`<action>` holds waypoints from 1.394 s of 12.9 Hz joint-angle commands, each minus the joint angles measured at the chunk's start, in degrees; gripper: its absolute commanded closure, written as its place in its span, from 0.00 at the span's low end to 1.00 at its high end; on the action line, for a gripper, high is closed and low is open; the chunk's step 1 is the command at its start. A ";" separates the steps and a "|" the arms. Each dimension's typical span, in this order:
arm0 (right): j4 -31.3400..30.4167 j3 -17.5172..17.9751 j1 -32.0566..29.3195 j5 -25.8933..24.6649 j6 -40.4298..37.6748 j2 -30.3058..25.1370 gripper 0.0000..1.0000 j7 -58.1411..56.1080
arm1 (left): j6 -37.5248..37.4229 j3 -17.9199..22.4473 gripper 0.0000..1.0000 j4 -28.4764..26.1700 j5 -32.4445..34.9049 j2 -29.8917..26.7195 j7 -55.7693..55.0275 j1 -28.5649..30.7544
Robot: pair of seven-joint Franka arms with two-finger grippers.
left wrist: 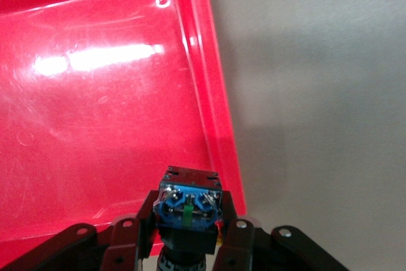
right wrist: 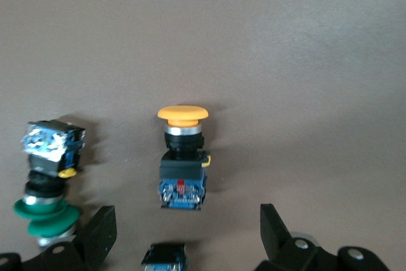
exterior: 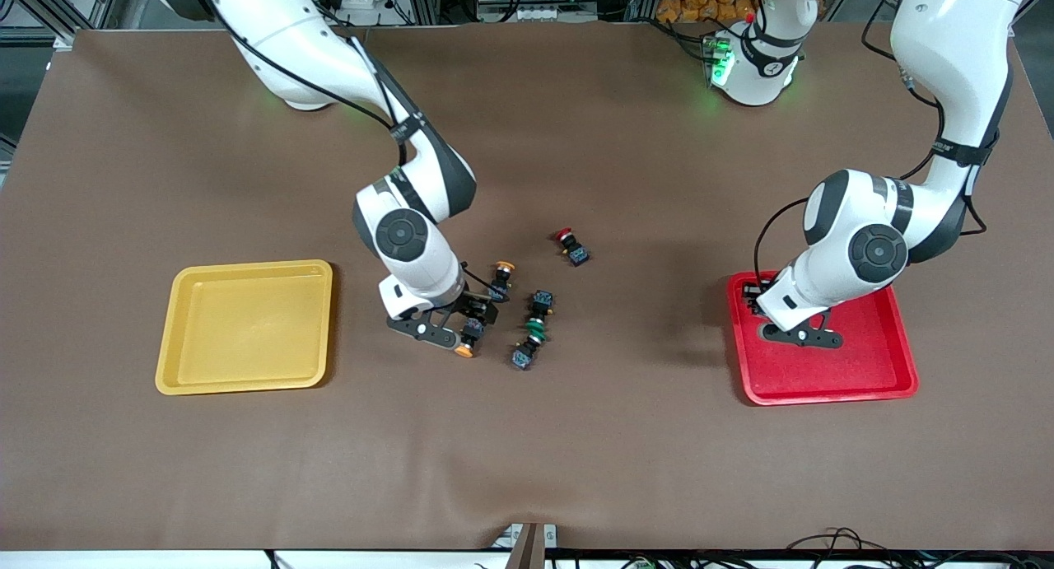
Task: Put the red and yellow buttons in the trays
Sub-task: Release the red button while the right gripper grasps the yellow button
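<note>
My left gripper [exterior: 753, 297] hangs over the red tray [exterior: 865, 375], just inside its rim toward the right arm's end. It is shut [left wrist: 190, 217] on a button [left wrist: 189, 202] with a black body and a blue block; the cap is hidden, above the red tray [left wrist: 95, 125]. My right gripper [exterior: 471, 322] is open and low over the table among the loose buttons. One yellow button [exterior: 469, 340] lies between its fingers. A second yellow button [exterior: 502, 277] [right wrist: 183, 157] lies just past the open right gripper [right wrist: 187, 230]. A red button [exterior: 571, 246] lies farther off. The yellow tray [exterior: 247, 266] holds nothing.
Two green-capped switches [exterior: 535, 315] [exterior: 524, 353] lie beside the yellow ones, toward the left arm's end; one green switch [right wrist: 47, 176] shows close to a right finger. The brown cloth [exterior: 527, 454] covers the table.
</note>
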 commanded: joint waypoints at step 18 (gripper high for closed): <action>7.06 -5.07 2.95 -0.24 -2.66 3.84 1.00 -1.95 | 8.59 -1.05 0.00 1.07 7.75 6.10 12.59 5.54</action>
